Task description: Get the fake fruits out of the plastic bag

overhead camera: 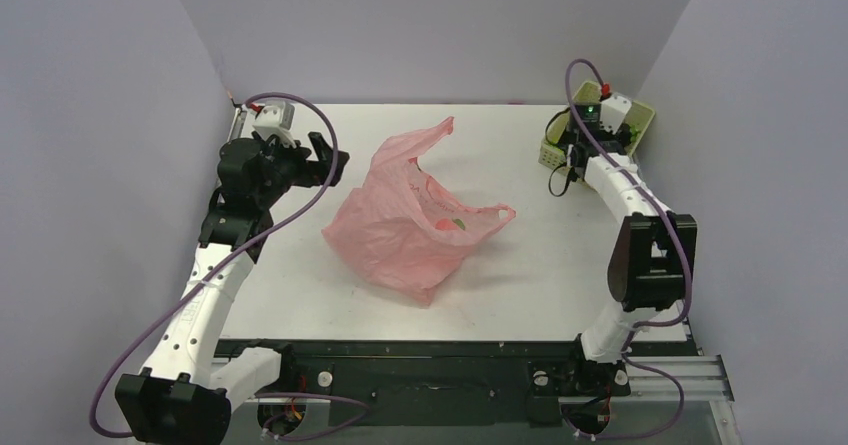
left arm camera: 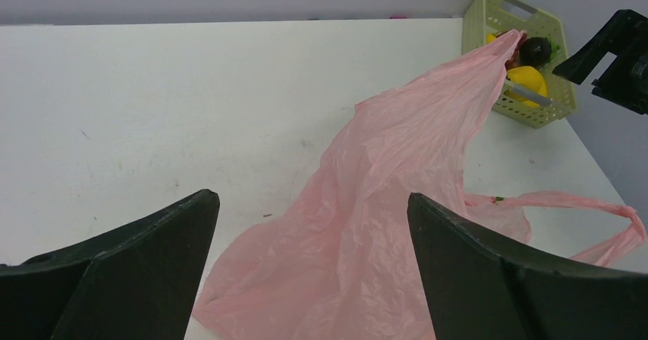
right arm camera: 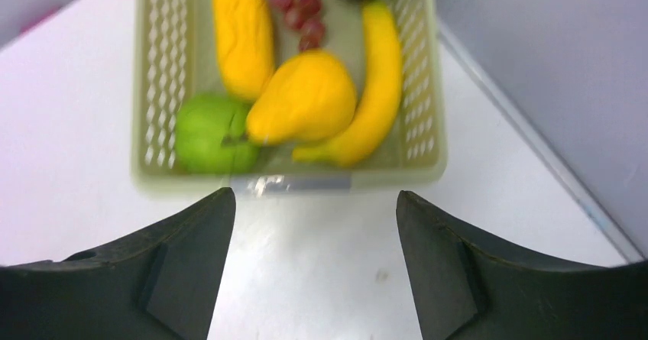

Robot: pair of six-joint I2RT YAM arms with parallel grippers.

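Observation:
The pink plastic bag point(overhead camera: 415, 220) lies crumpled mid-table with one handle raised toward the back. A red fruit with a green bit point(overhead camera: 450, 225) shows through it near the mouth. My left gripper point(overhead camera: 328, 160) hovers open just left of the bag; in the left wrist view the bag point(left arm camera: 397, 202) lies ahead between the spread fingers of that gripper point(left arm camera: 312, 196), untouched. My right gripper point(right arm camera: 313, 199) is open and empty over bare table just short of the basket, which holds a banana point(right arm camera: 378, 80), two yellow-orange fruits point(right arm camera: 306, 99), a green one point(right arm camera: 210, 134) and grapes point(right arm camera: 299, 8).
The pale green slotted basket point(right arm camera: 286, 176) stands at the back right, close to the right wall, partly hidden under my right wrist in the top view point(overhead camera: 640, 125). Grey walls enclose the table on three sides.

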